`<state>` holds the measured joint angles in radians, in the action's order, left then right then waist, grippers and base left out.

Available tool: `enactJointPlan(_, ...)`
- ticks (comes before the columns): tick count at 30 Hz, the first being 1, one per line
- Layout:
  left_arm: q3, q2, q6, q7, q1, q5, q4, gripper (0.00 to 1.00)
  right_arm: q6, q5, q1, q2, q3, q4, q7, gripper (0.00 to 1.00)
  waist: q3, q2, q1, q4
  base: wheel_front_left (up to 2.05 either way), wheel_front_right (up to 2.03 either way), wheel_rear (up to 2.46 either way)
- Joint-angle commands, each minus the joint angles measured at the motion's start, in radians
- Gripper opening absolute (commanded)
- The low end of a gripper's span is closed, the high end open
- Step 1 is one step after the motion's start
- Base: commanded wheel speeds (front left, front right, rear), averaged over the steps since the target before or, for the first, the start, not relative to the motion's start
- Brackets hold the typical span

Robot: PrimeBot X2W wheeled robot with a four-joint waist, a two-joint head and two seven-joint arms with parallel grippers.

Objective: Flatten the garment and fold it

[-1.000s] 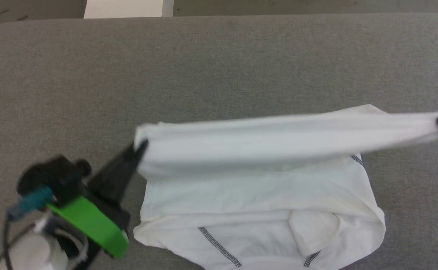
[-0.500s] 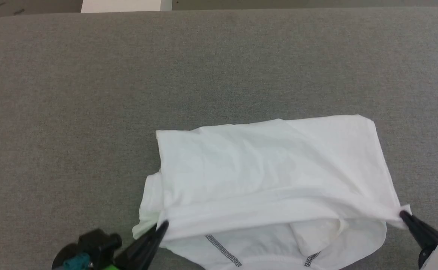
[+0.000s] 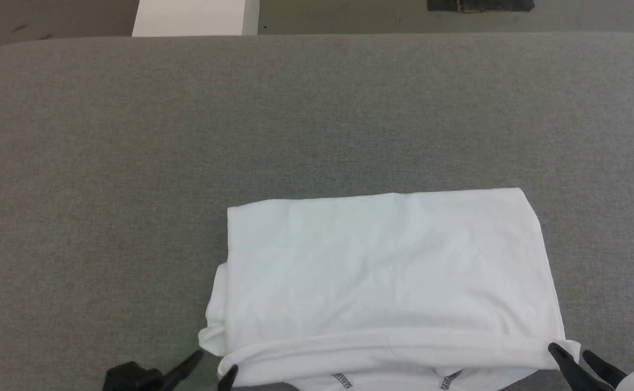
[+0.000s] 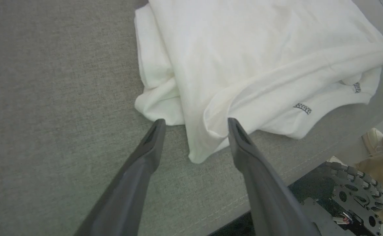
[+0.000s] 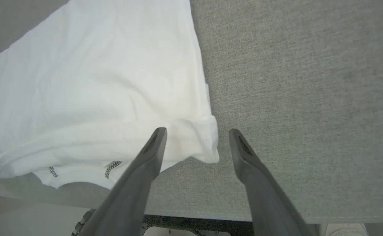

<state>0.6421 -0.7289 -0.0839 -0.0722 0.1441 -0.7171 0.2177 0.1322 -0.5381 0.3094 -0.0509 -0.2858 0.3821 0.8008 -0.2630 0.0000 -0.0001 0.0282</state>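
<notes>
At the near left, the left gripper (image 3: pixel 217 364) has its fingers spread astride the folded corner, apparently letting the layer settle. The garment (image 3: pixel 387 266) lies doubled over at the near edge of the bench (image 3: pixel 317 108). At the near right, the right gripper (image 3: pixel 571 351) is likewise spread. Half a second ago both pinched those corners and the cloth was rumpled.

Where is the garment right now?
In the head view the garment lies folded on the grey table, at its near edge right of centre, between the open left gripper and right gripper.
</notes>
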Motion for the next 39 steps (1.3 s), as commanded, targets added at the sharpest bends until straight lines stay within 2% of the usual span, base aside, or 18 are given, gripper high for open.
enactJointPlan(1, -0.017, 0.005, -0.01, -0.015, 0.02, -0.013, 0.004, 1.0, -0.002, -0.01, 0.013, 0.001, 0.003, 0.009, 0.005, 1.0, 0.008, 0.0, 0.0001, 0.001, 0.0, 0.0, 0.0)
enactJointPlan(3, -0.063, 0.013, -0.031, -0.053, 0.033, -0.051, 0.022, 1.0, -0.002, -0.037, 0.019, 0.001, -0.003, 0.033, 0.024, 1.0, 0.014, 0.0, 0.0001, 0.002, 0.0, 0.0, 0.0)
enactJointPlan(7, -0.189, 0.034, -0.116, -0.142, 0.05, -0.087, 0.081, 1.0, -0.002, -0.058, -0.003, 0.001, -0.063, 0.074, 0.006, 1.0, 0.022, 0.0, 0.0001, 0.008, 0.0, 0.0, 0.0)
enactJointPlan(8, -0.236, 0.051, -0.152, -0.163, 0.048, -0.081, 0.101, 1.0, -0.002, -0.05, -0.021, 0.001, -0.087, 0.076, -0.016, 1.0, 0.022, 0.0, 0.0001, 0.01, 0.0, 0.0, 0.0)
enactJointPlan(10, -0.305, 0.098, -0.198, -0.183, 0.037, -0.05, 0.141, 1.0, -0.002, -0.016, -0.056, 0.001, -0.116, 0.066, -0.057, 1.0, 0.019, 0.0, 0.0001, 0.017, 0.0, 0.0, 0.0)
enactJointPlan(13, -0.366, 0.178, -0.229, -0.188, 0.021, 0.019, 0.181, 1.0, -0.002, 0.058, -0.095, 0.001, -0.095, 0.042, -0.086, 1.0, 0.012, 0.0, 0.0001, 0.023, 0.0, 0.0, 0.0)
enactJointPlan(16, -0.392, 0.254, -0.222, -0.189, 0.007, 0.114, 0.188, 1.0, -0.002, 0.108, -0.128, 0.001, -0.049, -0.008, -0.105, 1.0, 0.002, 0.0, 0.0001, 0.031, 0.0, 0.0, 0.0)
enactJointPlan(20, -0.369, 0.304, -0.182, -0.189, -0.003, 0.194, 0.146, 1.0, -0.002, 0.153, -0.148, 0.001, 0.001, -0.082, -0.102, 1.0, -0.01, 0.0, 0.0001, 0.048, 0.0, 0.0, 0.0)
enactJointPlan(25, -0.358, 0.329, -0.137, -0.189, -0.022, 0.229, 0.099, 1.0, -0.002, 0.187, -0.167, -0.014, 0.041, -0.164, -0.099, 1.0, -0.022, 0.0, 0.0001, 0.068, 0.0, 0.0, 0.0)
enactJointPlan(32, -0.365, 0.341, -0.099, -0.189, -0.029, 0.24, 0.063, 1.0, -0.002, 0.162, -0.206, -0.013, 0.081, -0.278, -0.105, 1.0, -0.023, 0.0, 0.0001, 0.087, 0.0, 0.0, 0.0)
enactJointPlan(33, -0.365, 0.342, -0.096, -0.189, -0.03, 0.24, 0.06, 1.0, -0.002, 0.156, -0.21, -0.013, 0.091, -0.291, -0.1, 0.96, -0.023, 0.0, 0.0001, 0.088, 0.0, 0.0, 0.0)
enactJointPlan(34, -0.365, 0.342, -0.092, -0.189, -0.031, 0.241, 0.056, 1.0, -0.002, 0.149, -0.214, -0.013, 0.104, -0.305, -0.093, 0.5, -0.022, 0.0, 0.0001, 0.09, 0.0, 0.0, 0.0)
enactJointPlan(36, -0.363, 0.343, -0.086, -0.189, -0.034, 0.24, 0.051, 1.0, -0.002, 0.136, -0.221, -0.012, 0.126, -0.326, -0.079, 0.0, -0.021, 0.0, 0.0001, 0.093, 0.0, 0.0, 0.0)
enactJointPlan(39, -0.362, 0.345, -0.08, -0.189, -0.04, 0.237, 0.046, 1.0, -0.002, 0.132, -0.231, -0.013, 0.148, -0.344, -0.068, 0.0, -0.019, 0.0, 0.0001, 0.095, 0.0, 0.0, 0.0)
